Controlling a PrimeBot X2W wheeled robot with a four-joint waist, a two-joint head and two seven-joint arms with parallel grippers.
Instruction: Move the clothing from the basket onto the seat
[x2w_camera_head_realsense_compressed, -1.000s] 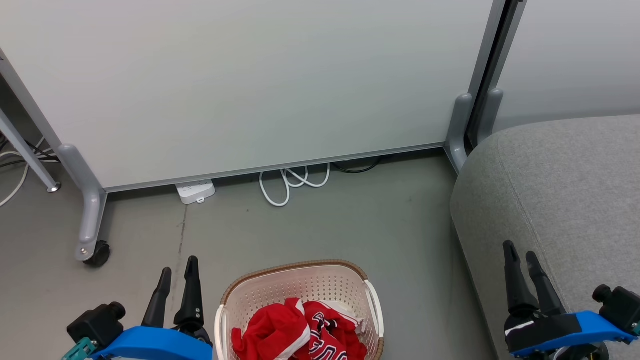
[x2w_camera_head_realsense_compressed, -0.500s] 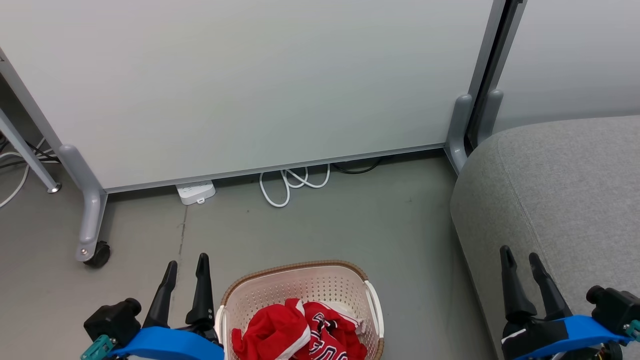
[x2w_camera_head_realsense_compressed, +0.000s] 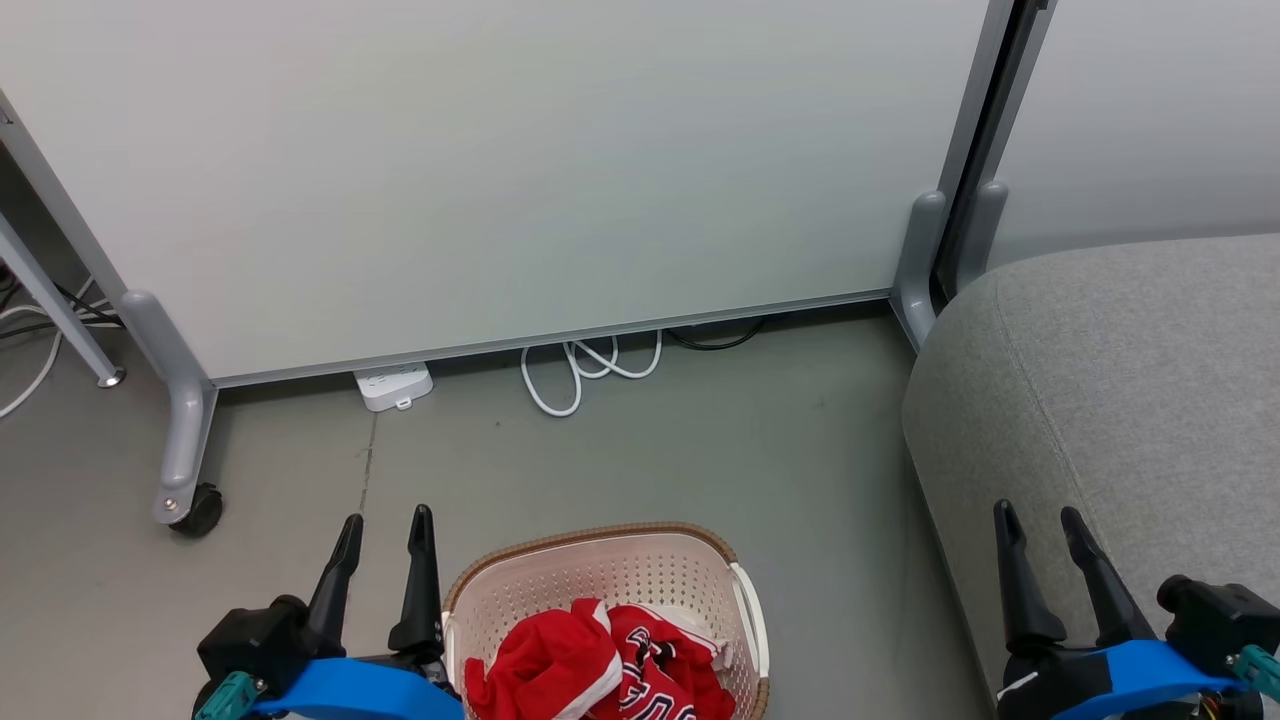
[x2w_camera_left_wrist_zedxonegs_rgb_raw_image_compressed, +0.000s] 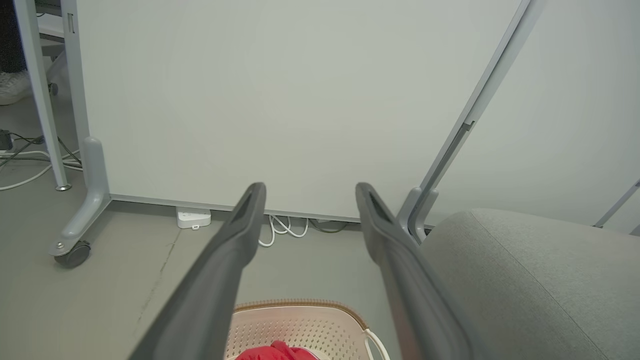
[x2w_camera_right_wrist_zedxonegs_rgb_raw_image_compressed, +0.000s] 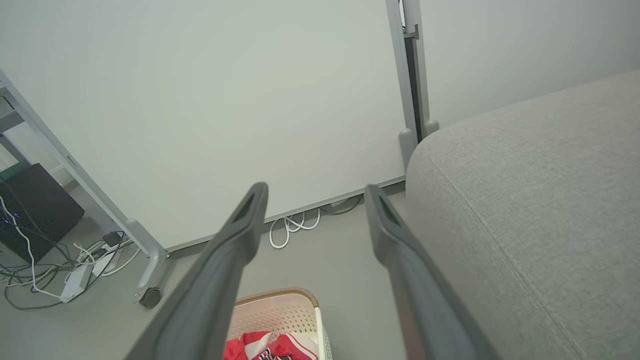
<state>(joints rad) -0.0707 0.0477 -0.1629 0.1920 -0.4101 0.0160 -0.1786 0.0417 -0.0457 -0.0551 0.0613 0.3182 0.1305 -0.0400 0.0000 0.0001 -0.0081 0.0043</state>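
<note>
The red clothing (x2w_camera_head_realsense_compressed: 600, 668) with white panels and black-and-white lettering lies crumpled in the cream basket (x2w_camera_head_realsense_compressed: 600, 570) at the bottom centre of the head view; it also shows as the clothing (x2w_camera_right_wrist_zedxonegs_rgb_raw_image_compressed: 270, 346) in the basket (x2w_camera_right_wrist_zedxonegs_rgb_raw_image_compressed: 277, 310) and in the basket (x2w_camera_left_wrist_zedxonegs_rgb_raw_image_compressed: 300, 325). The grey seat (x2w_camera_head_realsense_compressed: 1120, 380) fills the right side. My left gripper (x2w_camera_head_realsense_compressed: 387, 521) stands open just left of the basket's rim. My right gripper (x2w_camera_head_realsense_compressed: 1038, 515) stands open over the seat's near edge. Both hold nothing.
A white partition panel (x2w_camera_head_realsense_compressed: 500, 160) on grey legs with a castor (x2w_camera_head_realsense_compressed: 195, 510) closes off the back. A white power strip (x2w_camera_head_realsense_compressed: 392, 385) and looped white cable (x2w_camera_head_realsense_compressed: 580, 370) lie at its foot. Bare grey floor (x2w_camera_head_realsense_compressed: 820, 460) separates basket and seat.
My left gripper has shifted right, closer to the basket's left rim. My right gripper has slid slightly left and lower. The clothing and basket have not moved.
</note>
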